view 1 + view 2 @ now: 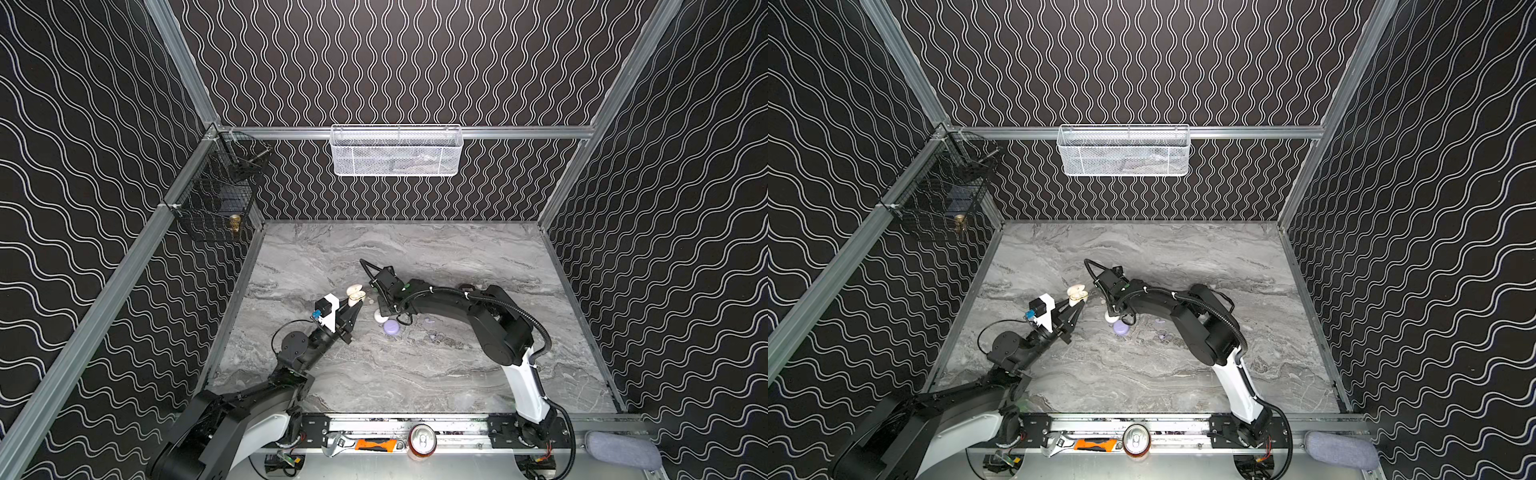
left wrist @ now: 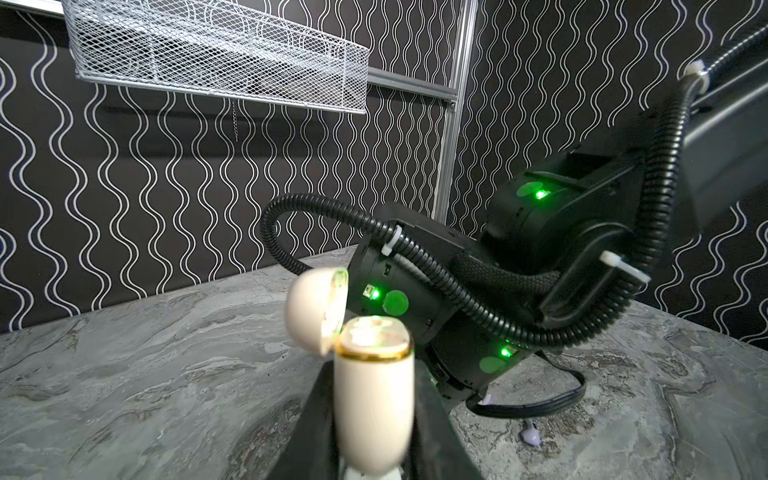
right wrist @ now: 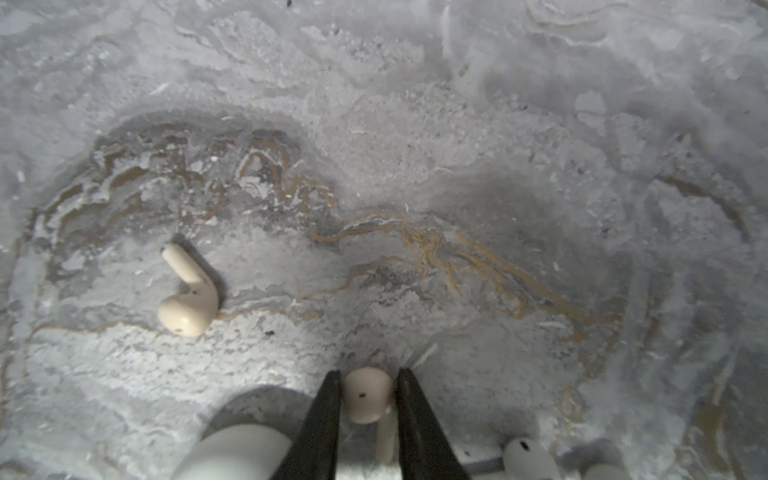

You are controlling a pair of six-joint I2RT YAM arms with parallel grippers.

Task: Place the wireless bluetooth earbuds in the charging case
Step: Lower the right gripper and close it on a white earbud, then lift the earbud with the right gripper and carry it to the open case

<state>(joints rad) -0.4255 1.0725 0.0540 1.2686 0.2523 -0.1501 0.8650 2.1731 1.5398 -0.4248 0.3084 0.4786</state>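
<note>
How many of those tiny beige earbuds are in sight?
2. One beige earbud lies loose on the marble table; the second beige earbud sits pinched between the right gripper's fingers. The open case may hide more.

A white mesh basket (image 1: 397,151) hangs on the back rail, and a black wire basket (image 1: 216,195) on the left wall holds a brass piece (image 1: 235,223). Along the front rail, below the grey marbled surface (image 1: 415,374), lie a wrench (image 1: 338,444), an orange-handled tool (image 1: 376,444), a can (image 1: 422,440) and a grey pad (image 1: 623,449).

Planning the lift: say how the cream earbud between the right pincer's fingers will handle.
The cream earbud looks glossy and rounded, so it may squirt from the right pincer. Tiny: probably light. Gripped at its bulb, it could pivot.
</note>
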